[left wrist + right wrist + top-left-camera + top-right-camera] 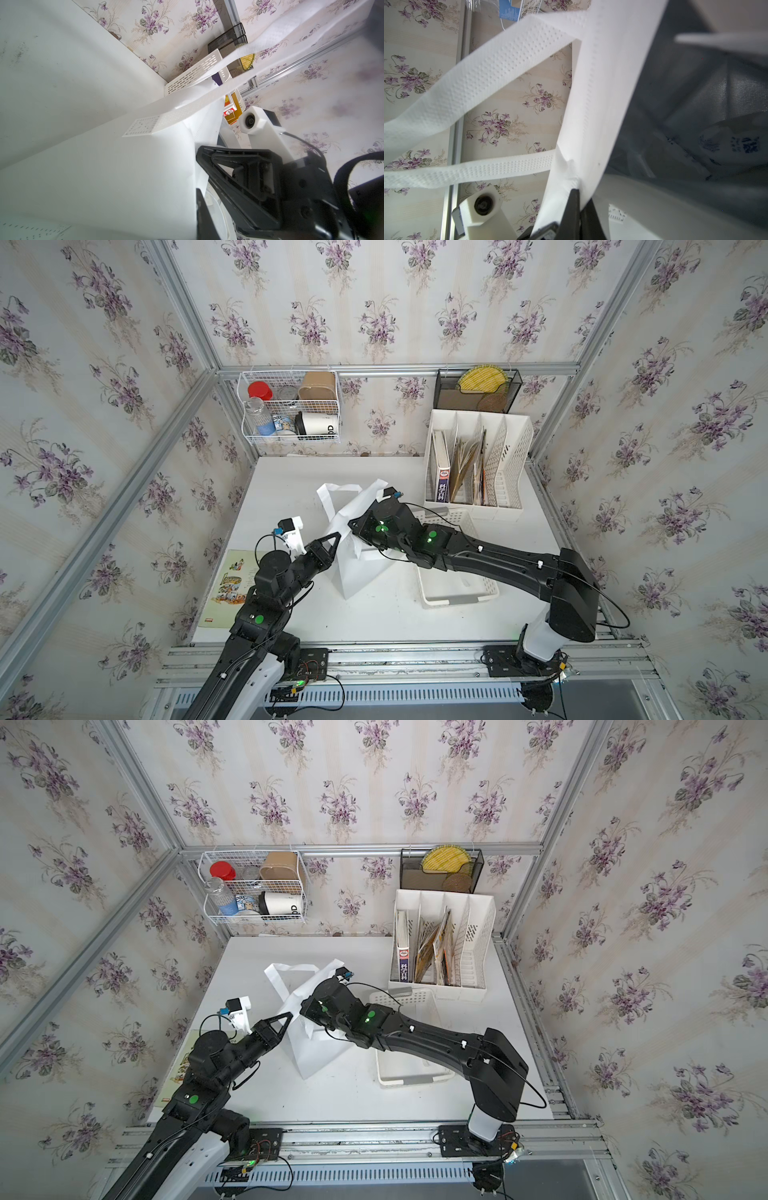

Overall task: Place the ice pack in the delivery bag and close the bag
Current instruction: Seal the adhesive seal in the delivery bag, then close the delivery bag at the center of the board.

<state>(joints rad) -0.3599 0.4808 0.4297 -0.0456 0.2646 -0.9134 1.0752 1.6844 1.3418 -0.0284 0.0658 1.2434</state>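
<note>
As left claw and right claw pinch delivery bag, ice pack print blurs.

Ice pack inside delivery bag: print blurred, unreadable; right edge cut off.

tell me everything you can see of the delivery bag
The delivery bag is a white fabric tote with silver foil lining and two dotted strap handles. It stands on the white table beside a white basket, mouth held open: the left hand and right hand each pinch its rim. A white pack with blue print lies inside.
</note>
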